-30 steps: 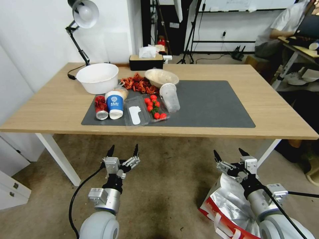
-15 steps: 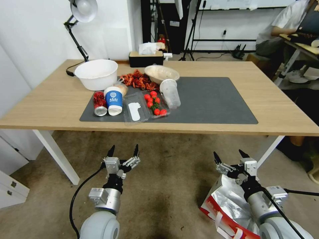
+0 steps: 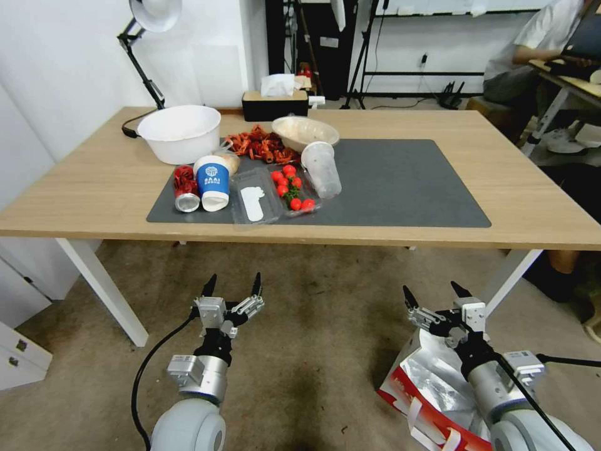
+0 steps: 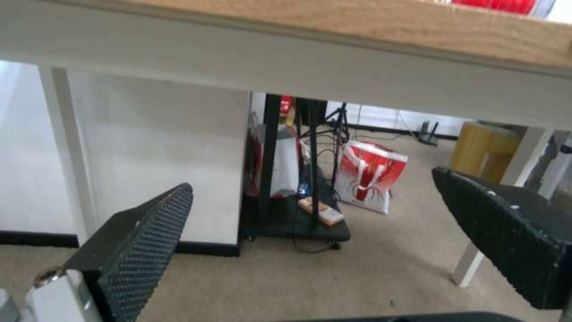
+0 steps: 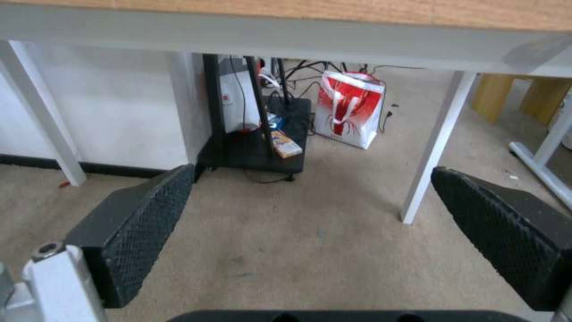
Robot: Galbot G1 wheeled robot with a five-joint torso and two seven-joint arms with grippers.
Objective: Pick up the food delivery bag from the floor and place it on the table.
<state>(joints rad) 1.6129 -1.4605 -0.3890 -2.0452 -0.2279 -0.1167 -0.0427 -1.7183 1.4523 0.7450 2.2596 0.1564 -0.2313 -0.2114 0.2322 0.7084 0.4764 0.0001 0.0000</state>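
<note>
Office or lab room indicated: stained carpet floor [image 3: 325, 338], white walls, a wooden worktop [image 3: 501, 188] on white legs. Behind the worktop, black tripod stands [image 3: 363, 56] with trailing cables are seen; a desk lamp [image 3: 147, 25] is clamped at its far-left corner.

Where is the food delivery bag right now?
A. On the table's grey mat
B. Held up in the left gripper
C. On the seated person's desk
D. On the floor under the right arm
D: the bag lies on the carpet, below the open right gripper.

The food delivery bag [image 3: 432, 388] sits on the floor [image 3: 313, 351] before the table [image 3: 519, 207], at its right end.
</note>
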